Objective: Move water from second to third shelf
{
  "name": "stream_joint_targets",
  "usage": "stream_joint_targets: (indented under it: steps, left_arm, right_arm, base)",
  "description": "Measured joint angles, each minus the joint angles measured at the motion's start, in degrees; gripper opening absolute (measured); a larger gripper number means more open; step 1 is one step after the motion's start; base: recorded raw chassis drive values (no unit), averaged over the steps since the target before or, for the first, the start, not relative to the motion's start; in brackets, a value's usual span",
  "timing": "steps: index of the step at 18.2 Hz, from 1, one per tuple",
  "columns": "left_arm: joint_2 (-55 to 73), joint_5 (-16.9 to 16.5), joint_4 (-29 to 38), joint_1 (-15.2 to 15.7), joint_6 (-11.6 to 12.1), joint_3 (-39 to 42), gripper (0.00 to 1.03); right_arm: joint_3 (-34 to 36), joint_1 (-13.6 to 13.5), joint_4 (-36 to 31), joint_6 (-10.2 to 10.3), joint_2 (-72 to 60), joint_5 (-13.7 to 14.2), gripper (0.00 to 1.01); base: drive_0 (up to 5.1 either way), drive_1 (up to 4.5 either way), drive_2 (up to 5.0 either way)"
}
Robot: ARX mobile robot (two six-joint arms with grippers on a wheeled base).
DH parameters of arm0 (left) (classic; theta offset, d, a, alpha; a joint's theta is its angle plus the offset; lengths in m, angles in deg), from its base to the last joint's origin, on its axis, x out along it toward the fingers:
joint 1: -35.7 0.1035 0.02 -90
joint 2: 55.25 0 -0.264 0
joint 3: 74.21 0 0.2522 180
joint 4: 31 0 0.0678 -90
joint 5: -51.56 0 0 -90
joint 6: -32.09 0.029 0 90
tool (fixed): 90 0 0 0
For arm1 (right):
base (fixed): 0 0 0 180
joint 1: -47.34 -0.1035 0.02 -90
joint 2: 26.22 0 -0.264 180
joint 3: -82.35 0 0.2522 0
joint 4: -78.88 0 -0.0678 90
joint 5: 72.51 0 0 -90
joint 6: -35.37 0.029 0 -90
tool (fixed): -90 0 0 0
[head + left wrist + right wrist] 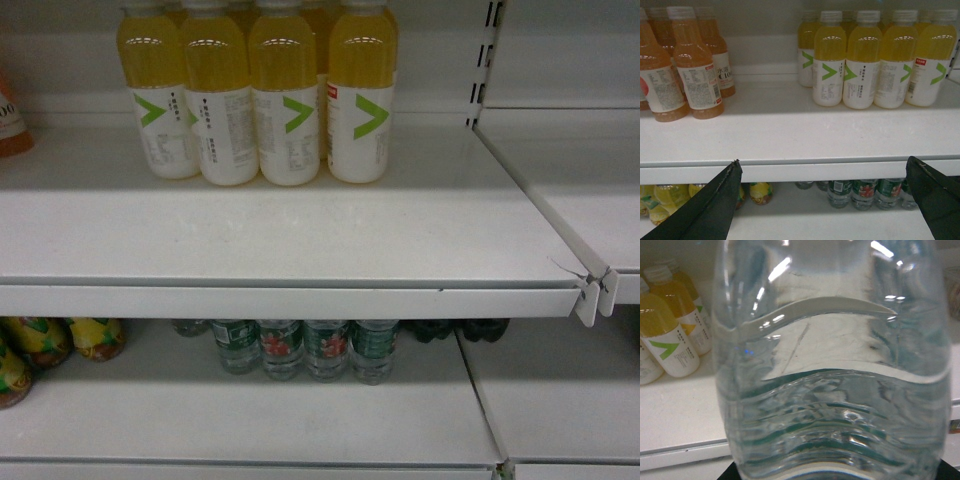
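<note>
Clear water bottle (830, 370) clamped in right end effector, mid-carry; next, set it on upper shelf (680, 415). Left end effector (822, 200) spread, empty.

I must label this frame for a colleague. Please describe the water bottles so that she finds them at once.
Look below the white upper shelf with yellow drink bottles. The water bottles stand mid-row on the lower shelf. Unlike neighbours, they are clear with dark green labels.

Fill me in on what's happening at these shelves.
The right wrist view is filled by a clear ribbed water bottle, seemingly held in that gripper, its fingertips just visible at the bottom edge. The left gripper hangs open and empty before the shelf of yellow drinks. More green-labelled water bottles stand on the shelf below.
</note>
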Motion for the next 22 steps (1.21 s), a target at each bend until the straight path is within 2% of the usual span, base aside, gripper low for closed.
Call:
stream_joint_targets:
  steps: [3, 17, 22]
  left_arm:
    - [0.0, -0.02, -0.04, 0.0, 0.0, 0.0, 0.98]
    - [0.0, 0.04, -0.04, 0.0, 0.0, 0.0, 0.98]
    - [0.0, 0.02, -0.02, 0.0, 0.0, 0.0, 0.98]
  right_arm:
    - [0.02, 0.11, 0.13, 0.02, 0.0, 0.61, 0.44]
    - [0.02, 0.0, 0.22, 0.11, 0.0, 0.17, 0.44]
    - [0.02, 0.0, 0.02, 0.11, 0.0, 0.17, 0.44]
  base:
    - [0.0, 0.0, 0.0]
    - [0.0, 0.0, 0.0]
    - [-4.7, 2.29, 2.3]
